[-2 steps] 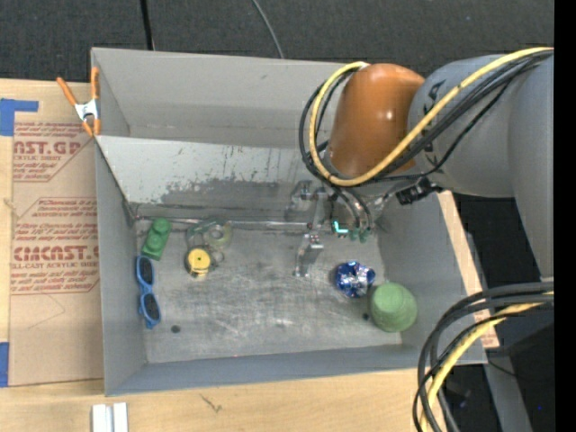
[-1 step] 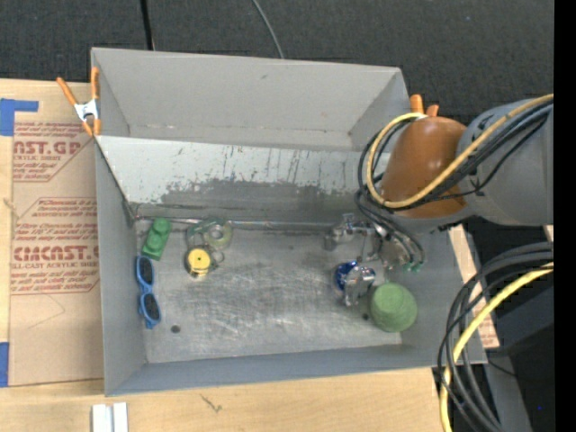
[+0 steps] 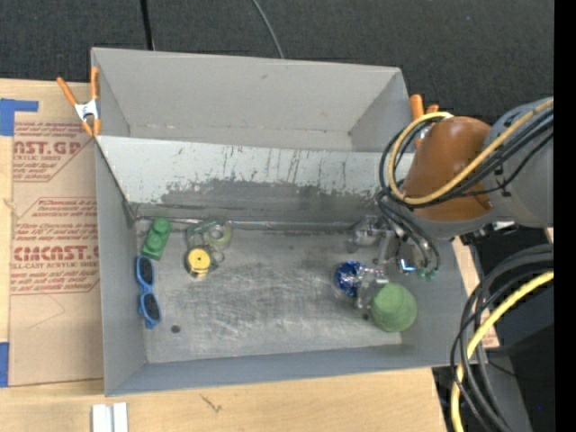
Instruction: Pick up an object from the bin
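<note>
At bin [image 3: 270, 309] 4 o'clock: gripper [image 3: 371, 284] low, blue item [image 3: 348, 278] at its 9, green ball [image 3: 394, 308] at its 5
Grip: spread or closed, can't tell
Next: centre on one, clear the other, then pinch

One camera hung above the grey bin [image 3: 243, 97] and looked down into it, leaning a bit to one side, so the far wall showed as a wide slope and the near wall looked thin. It sat far enough back to fit the whole bin, with some dark floor [image 3: 360, 16] past the far rim. The arm [image 3: 531, 169] was at the right of the view.
</note>
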Action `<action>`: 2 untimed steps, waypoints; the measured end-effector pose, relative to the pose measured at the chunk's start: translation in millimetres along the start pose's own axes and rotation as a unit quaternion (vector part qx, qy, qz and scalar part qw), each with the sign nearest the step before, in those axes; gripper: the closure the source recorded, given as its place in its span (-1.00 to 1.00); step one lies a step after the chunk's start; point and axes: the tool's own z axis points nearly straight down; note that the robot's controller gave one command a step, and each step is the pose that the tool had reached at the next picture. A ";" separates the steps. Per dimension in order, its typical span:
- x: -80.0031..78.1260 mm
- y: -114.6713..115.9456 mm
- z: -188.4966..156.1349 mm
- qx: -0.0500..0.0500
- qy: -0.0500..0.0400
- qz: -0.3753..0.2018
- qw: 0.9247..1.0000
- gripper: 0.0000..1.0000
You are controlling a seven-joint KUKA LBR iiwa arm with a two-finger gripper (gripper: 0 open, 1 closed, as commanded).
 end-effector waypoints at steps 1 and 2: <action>16.7 -3.1 1.0 0.000 0.001 0.113 0.994 -1.00; 33.7 10.1 27.9 0.000 -0.005 0.171 0.985 -1.00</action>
